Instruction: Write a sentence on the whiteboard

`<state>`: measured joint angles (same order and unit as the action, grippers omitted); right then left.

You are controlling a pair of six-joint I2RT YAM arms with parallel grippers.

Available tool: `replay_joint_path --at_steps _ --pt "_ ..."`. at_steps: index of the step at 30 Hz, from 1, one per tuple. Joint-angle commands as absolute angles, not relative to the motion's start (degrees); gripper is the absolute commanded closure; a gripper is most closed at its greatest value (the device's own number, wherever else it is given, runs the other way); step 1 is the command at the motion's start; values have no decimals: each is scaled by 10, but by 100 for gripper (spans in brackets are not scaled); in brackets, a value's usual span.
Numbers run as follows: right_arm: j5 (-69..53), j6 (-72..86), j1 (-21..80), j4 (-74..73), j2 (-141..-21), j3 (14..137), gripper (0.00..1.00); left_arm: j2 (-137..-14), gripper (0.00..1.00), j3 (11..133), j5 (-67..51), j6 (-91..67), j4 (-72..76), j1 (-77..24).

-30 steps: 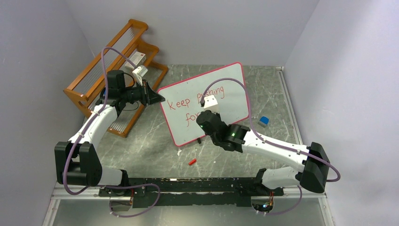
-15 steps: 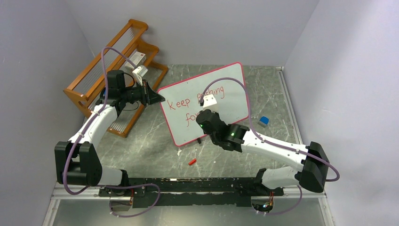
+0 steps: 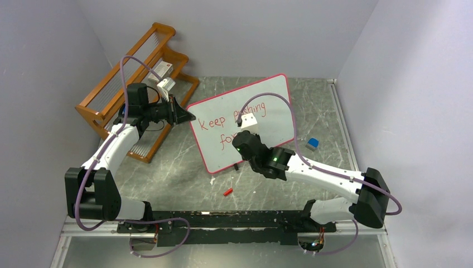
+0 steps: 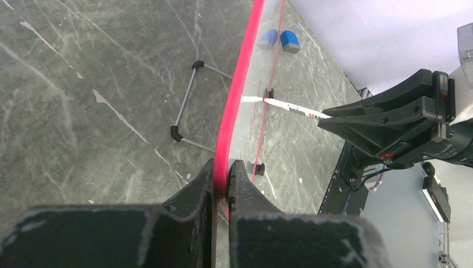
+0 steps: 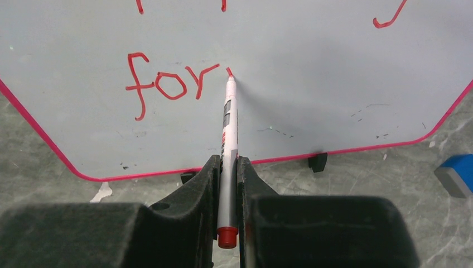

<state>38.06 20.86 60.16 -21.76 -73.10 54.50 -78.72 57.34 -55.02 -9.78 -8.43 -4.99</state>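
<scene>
Light, stiff and tippy, the red-framed white whiteboard [image 3: 223, 109] at mid-table wants its left edge held, as the left gripper [image 4: 222, 172] clamps it; the right gripper [image 5: 227, 167] pinches a slim red-tipped marker [image 5: 229, 123]

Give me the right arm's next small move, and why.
Probably draw the marker tip down and rightward to form the "w". The right claw is shut on it, its tip touches the whiteboard at a short tick just after the lettering "for", and the left claw clamps the board's red edge, steadying it.
</scene>
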Motion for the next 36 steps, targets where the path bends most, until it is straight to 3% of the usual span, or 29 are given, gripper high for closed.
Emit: replay_joint_path --at_steps 1,36 --pt "378 226 596 -240 -724 531 100 -808 95 564 -468 -31 -118 -62" --pt "415 188 592 -186 -713 550 100 -810 95 565 -470 -30 -119 -62"
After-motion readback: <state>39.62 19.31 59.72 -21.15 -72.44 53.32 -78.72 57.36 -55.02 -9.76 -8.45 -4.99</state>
